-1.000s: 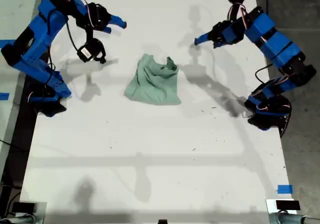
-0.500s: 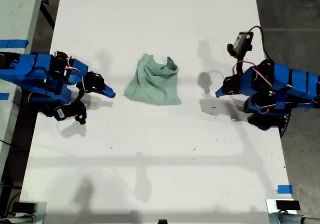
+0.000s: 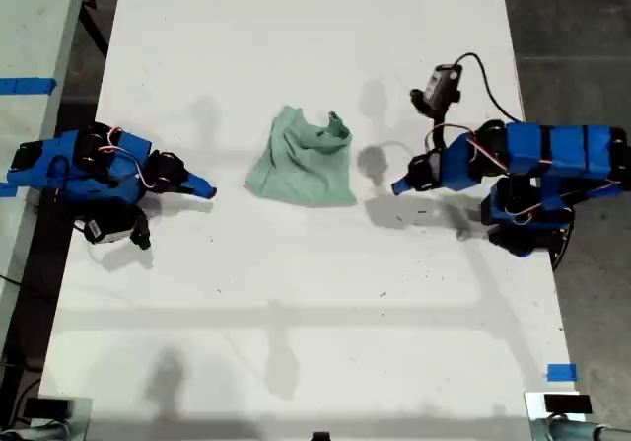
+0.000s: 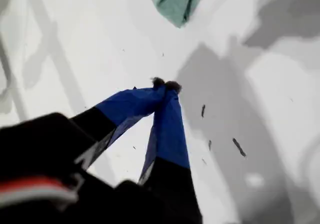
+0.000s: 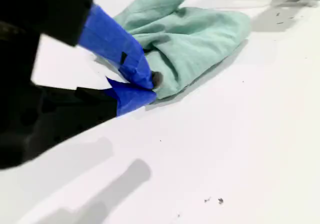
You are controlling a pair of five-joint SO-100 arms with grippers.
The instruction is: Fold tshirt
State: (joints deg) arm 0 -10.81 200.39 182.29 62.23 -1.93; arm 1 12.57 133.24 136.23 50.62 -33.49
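- Exterior view: tshirt point(image 3: 304, 163) crumpled in a heap on the white surface point(image 3: 296, 342), about midway between the two arms, not spread and not folded.
- No clear long axis in the heap; collar bunched at the far edge, toward the exterior view's right.
- My first gripper point(image 3: 399, 185) low at the exterior view's right, fingers pressed together on nothing, pointing to the near corner of the tshirt, a gap of bare surface between.
- My second gripper point(image 3: 204, 186) low at the exterior view's left, fingers also clenched and empty, aimed at the cloth edge; apart from it in the exterior view, looking just beside it in the second wrist view.
- Both about equally near; probably need to open the fingers before taking an edge.
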